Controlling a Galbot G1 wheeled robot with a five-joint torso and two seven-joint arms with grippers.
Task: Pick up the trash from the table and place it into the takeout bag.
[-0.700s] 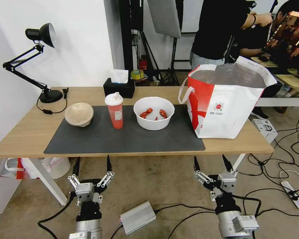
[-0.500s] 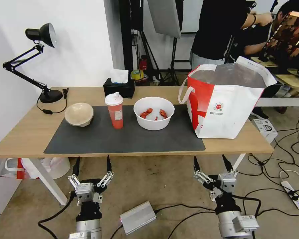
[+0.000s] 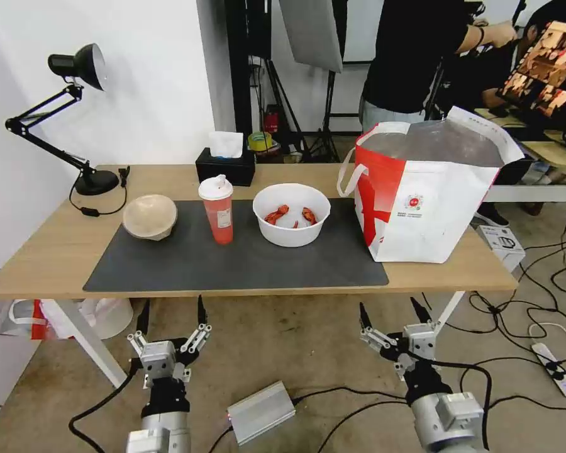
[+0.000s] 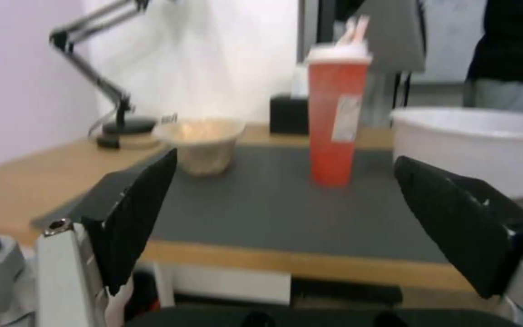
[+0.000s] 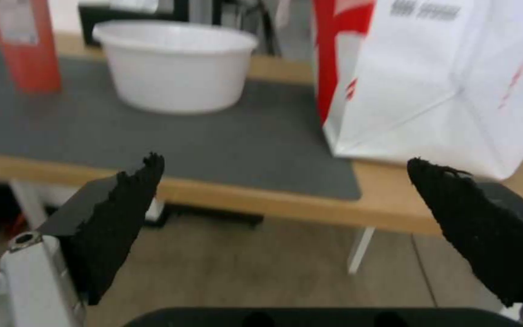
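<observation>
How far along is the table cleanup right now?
Nothing is done yet. The pulp bowl, red cup and white bowl all stand on the mat, none in the takeout bag. Nothing is in hand: the left gripper and right gripper hang open below the table edge. All three pieces remain.

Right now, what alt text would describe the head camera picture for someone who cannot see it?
Three throwaways sit on a wooden table: a beige bowl, a red cup and a white bowl, beside a big white-and-red bag. Below, the left claw and right claw wait open.
</observation>
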